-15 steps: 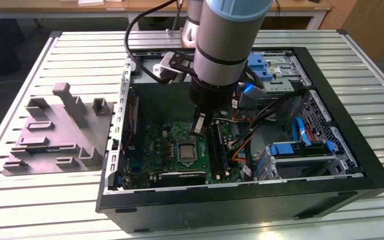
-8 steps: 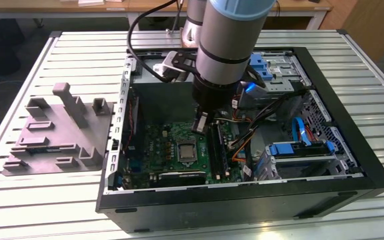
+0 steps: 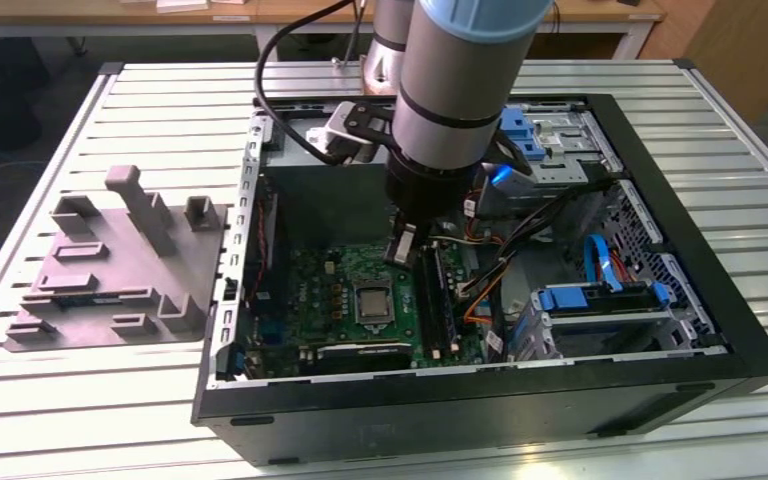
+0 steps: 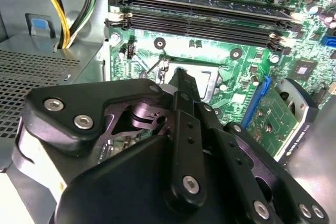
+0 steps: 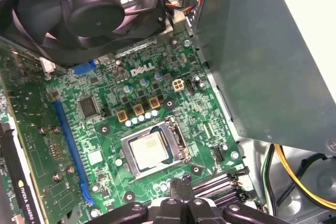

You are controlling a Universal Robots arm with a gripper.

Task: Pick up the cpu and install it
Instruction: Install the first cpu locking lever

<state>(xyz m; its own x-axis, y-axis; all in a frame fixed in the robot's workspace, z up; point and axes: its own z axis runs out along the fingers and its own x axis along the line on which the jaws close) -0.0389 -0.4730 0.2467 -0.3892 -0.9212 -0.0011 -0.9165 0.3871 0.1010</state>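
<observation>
The small flat square cpu with the pale silvery-grey metal top [image 5: 149,149] lies seated inside the dark metal-framed socket [image 5: 154,150] of the green circuit board [image 5: 100,129], as the first wrist view shows. In the exterior view the socket [image 3: 373,303] sits near the middle of the board [image 3: 324,290], inside the open black computer case [image 3: 491,400].

The black gripper [image 3: 403,246] hangs just above the board, beside the socket on its far side from the case's near wall. Fingertips appear together and narrow in both wrist views [image 5: 181,184], with nothing seen between them. In the second wrist view the tip of the gripper [image 4: 179,77] stands over the socket frame [image 4: 207,80], close to the long black memory slots [image 4: 199,17].

The grey moulded plastic holder with upright posts [image 3: 117,270] rests on the slatted metal table [image 3: 157,100], outside the case, on the exterior view's left.
</observation>
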